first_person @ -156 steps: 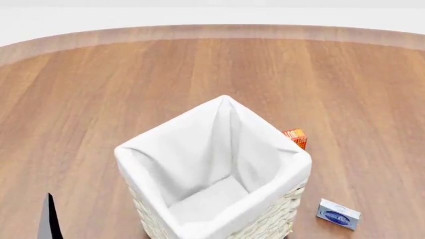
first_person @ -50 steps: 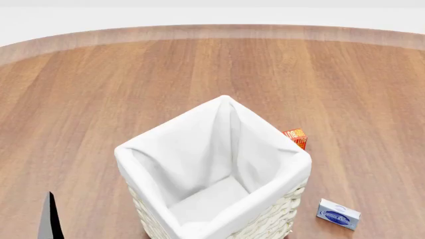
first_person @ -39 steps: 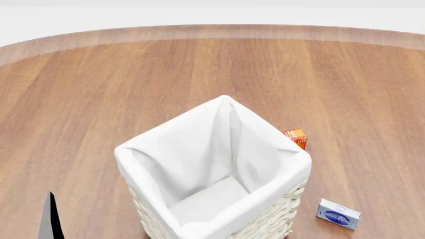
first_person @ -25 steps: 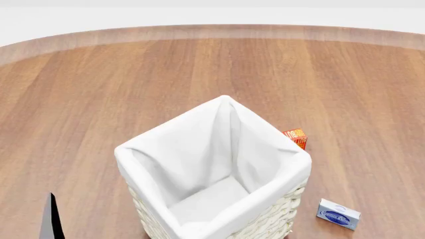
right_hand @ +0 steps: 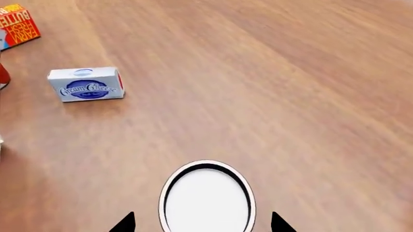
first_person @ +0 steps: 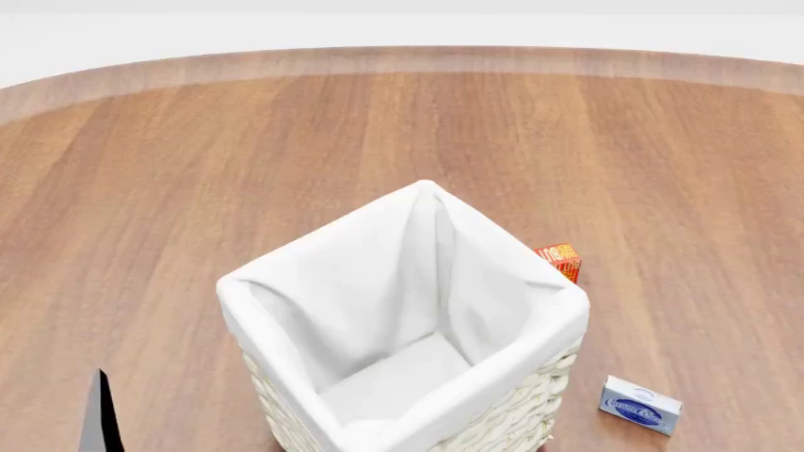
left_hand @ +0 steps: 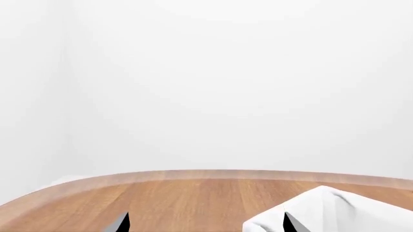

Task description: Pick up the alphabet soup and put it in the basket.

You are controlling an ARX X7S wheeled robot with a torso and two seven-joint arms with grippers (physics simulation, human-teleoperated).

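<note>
Not much has moved since a moment ago. Only the dark finger of the left gripper has slipped a little lower at the near left edge of the head view. The basket, the small blue-and-white box and the orange-red carton sit just where they were on the wooden table.

The left gripper is wide open and has nothing in it. It is low at the robot's left, with a corner of the basket showing just past one finger.

The right gripper is the one doing the job. Its two dark tips stand wide apart, and the alphabet soup is right between them. I can only see the can's white round top with its dark ring. There is a bit of bare table between each tip and the can, so I think it is not being squeezed yet. The head view does not show the can at all.

So I think the robot is at the grabbing step. Next the fingers need to close on the can evenly, so it does not tip or slide. Then the arm has to lift it high, because the basket is tall, and bring it over the open top before letting go.
</note>
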